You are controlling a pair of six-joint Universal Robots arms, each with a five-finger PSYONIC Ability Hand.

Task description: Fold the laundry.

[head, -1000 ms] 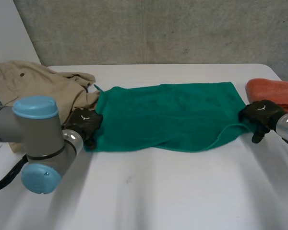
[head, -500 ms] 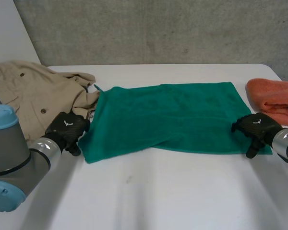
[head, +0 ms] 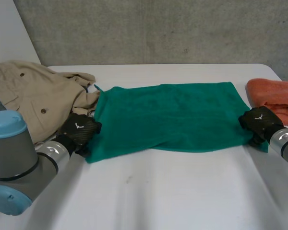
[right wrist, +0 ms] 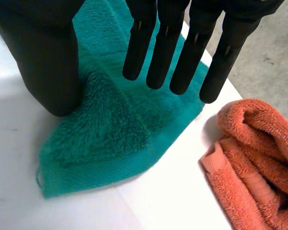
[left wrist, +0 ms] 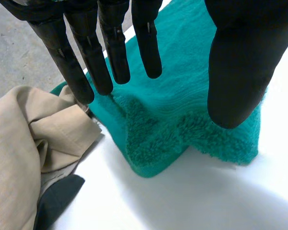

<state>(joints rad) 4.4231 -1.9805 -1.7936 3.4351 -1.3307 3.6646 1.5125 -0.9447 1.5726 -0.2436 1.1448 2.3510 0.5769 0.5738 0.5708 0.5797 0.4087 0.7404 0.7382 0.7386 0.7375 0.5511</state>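
A green towel (head: 173, 115) lies spread across the middle of the white table (head: 158, 191), long side left to right. My left hand (head: 79, 130) is at its near left corner. In the left wrist view its fingers (left wrist: 113, 48) are straight and the thumb stands apart, over that corner of the towel (left wrist: 182, 129), gripping nothing. My right hand (head: 259, 122) is at the near right corner. Its fingers (right wrist: 168, 43) are straight too, hovering over the towel (right wrist: 115, 124), with the thumb down at the towel's near edge.
A folded orange towel (head: 276, 98) lies just right of the green one, close beside my right hand (right wrist: 259, 158). A crumpled beige garment (head: 33, 96) lies at the back left, touching the towel's left edge (left wrist: 24, 143).
The towel's near right edge, lifted in a fold a second ago, now lies flatter but still rumpled. My left hand swung out to the left and came back to the corner. My right hand shifted slightly.
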